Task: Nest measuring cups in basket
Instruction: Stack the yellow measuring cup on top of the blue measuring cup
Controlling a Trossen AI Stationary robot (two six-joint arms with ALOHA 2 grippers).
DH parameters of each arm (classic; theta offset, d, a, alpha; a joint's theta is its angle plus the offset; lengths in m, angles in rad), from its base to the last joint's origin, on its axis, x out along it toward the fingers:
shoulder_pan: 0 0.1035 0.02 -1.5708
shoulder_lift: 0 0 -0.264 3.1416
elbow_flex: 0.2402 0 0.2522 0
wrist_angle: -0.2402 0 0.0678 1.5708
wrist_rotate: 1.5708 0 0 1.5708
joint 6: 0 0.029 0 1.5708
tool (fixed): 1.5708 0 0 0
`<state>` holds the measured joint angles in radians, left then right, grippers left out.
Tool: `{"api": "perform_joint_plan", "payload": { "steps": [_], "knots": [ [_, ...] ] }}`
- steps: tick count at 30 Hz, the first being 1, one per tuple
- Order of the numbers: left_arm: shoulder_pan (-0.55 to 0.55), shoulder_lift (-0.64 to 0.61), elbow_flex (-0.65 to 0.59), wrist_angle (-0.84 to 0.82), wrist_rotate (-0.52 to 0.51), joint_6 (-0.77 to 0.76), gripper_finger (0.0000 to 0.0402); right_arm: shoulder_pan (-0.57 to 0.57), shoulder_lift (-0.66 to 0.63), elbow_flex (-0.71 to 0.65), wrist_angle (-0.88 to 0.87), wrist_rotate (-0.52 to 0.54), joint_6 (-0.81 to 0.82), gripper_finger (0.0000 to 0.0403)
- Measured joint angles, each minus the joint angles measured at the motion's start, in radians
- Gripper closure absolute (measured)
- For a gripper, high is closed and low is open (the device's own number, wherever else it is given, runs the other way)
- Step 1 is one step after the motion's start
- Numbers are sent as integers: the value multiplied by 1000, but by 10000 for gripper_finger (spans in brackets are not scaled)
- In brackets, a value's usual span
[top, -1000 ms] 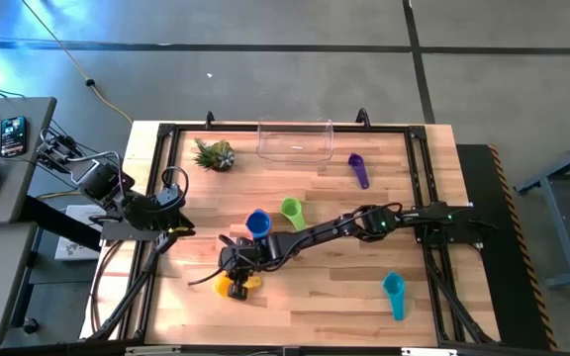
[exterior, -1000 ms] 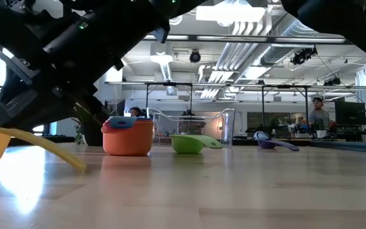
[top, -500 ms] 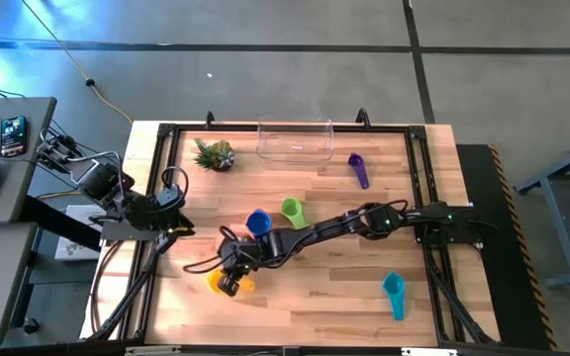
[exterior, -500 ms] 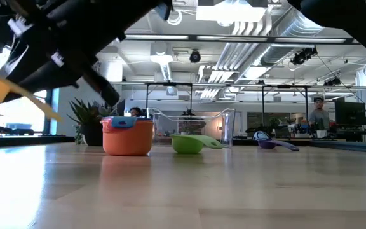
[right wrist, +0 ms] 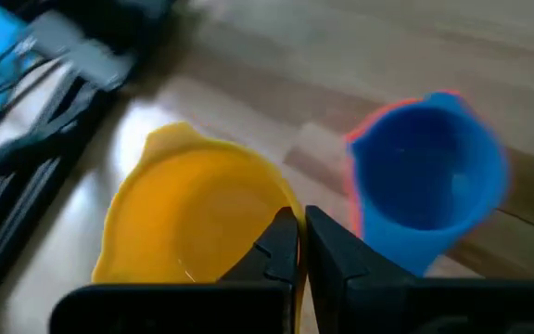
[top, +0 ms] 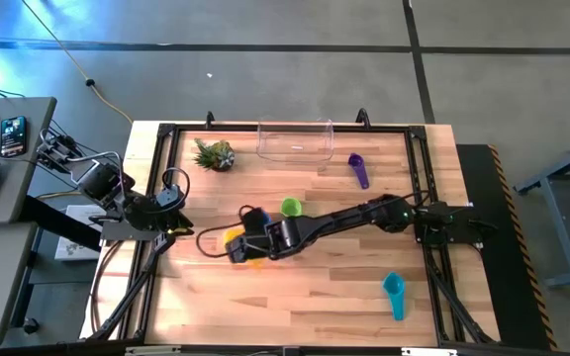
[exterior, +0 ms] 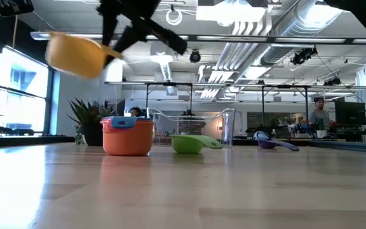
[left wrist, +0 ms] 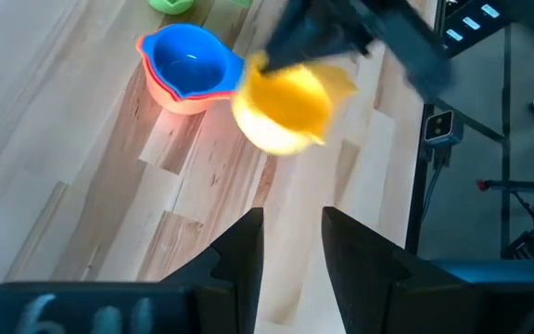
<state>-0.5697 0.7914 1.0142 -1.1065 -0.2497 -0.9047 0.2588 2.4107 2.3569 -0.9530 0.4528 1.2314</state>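
Note:
My right gripper (top: 249, 243) hangs above the table's middle left, shut on the yellow measuring cup (top: 233, 237), which shows high up in the low view (exterior: 75, 55). Right beside it the blue cup (right wrist: 425, 181) sits nested in an orange-red cup (exterior: 127, 141) that stands on the table. The green cup (top: 291, 207), purple cup (top: 358, 169) and teal cup (top: 394, 293) lie apart on the wood. The clear basket (top: 295, 139) stands at the far edge. My left gripper (left wrist: 292, 243) waits open at the left edge. My right gripper pinches the yellow cup's rim (right wrist: 287, 206) on the side nearest the wrist, one finger (right wrist: 279, 243) over the bowl's inside and the other outside. Its fingers hide whether the handle lies there. The cup is lifted clear of the table, mouth up and slightly tilted.
A spiky green plant (top: 214, 154) stands in the far left corner, left of the basket. A black frame (top: 419, 158) runs round the table's edges. Bare wood lies along the near side between the yellow cup and the teal one.
My right gripper has lifted the yellow cup off the table's near-left part, carrying it up and toward the far edge until it hangs beside the blue cup. The cup, first resting tilted on the wood, is now well clear of it. The other cups stayed put.

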Motion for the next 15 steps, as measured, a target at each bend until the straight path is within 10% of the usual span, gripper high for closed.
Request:
{"api": "perform_joint_plan", "payload": {
  "steps": [15],
  "knots": [
    [0,0,0,5,0,19,298,-28,9,-19,-216,124,370,403]
  ]
}}
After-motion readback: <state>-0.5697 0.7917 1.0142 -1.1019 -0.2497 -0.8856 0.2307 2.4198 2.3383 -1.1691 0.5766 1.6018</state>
